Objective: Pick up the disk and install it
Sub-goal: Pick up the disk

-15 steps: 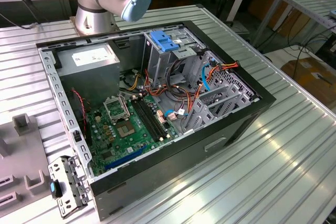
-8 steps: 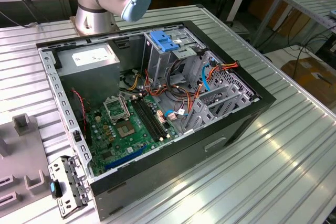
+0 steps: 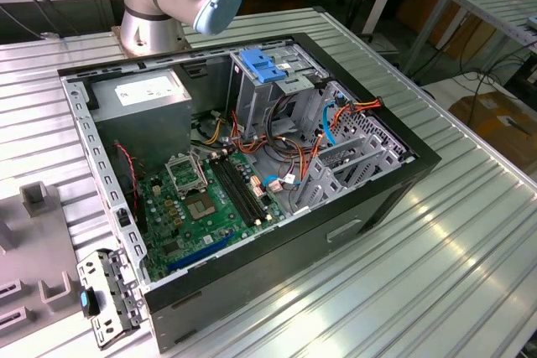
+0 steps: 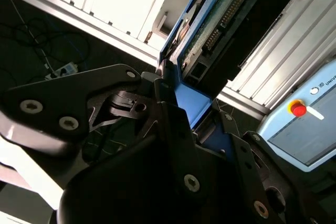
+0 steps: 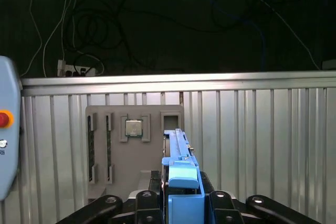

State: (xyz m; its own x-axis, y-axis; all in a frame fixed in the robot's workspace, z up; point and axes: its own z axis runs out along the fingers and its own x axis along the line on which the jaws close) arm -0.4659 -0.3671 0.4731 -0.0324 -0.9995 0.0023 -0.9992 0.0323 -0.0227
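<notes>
**Exterior view:** I see the arm's base [image 3: 151, 14] beside the open computer case [image 3: 252, 291], both on the ribbed table [image 3: 436, 274].

**Second wrist view:** The gripper [image 4: 184, 98] is clenched on the disk [image 4: 220, 14]. The disk juts out beyond the fingertips with its green board side showing.

**First wrist view:** The disk stands edge-on between the fingers [image 5: 155, 182], its blue rail facing the camera. Past the gripper lies a grey fixture plate [image 5: 105, 150] carrying a processor chip [image 5: 134, 128].
</notes>
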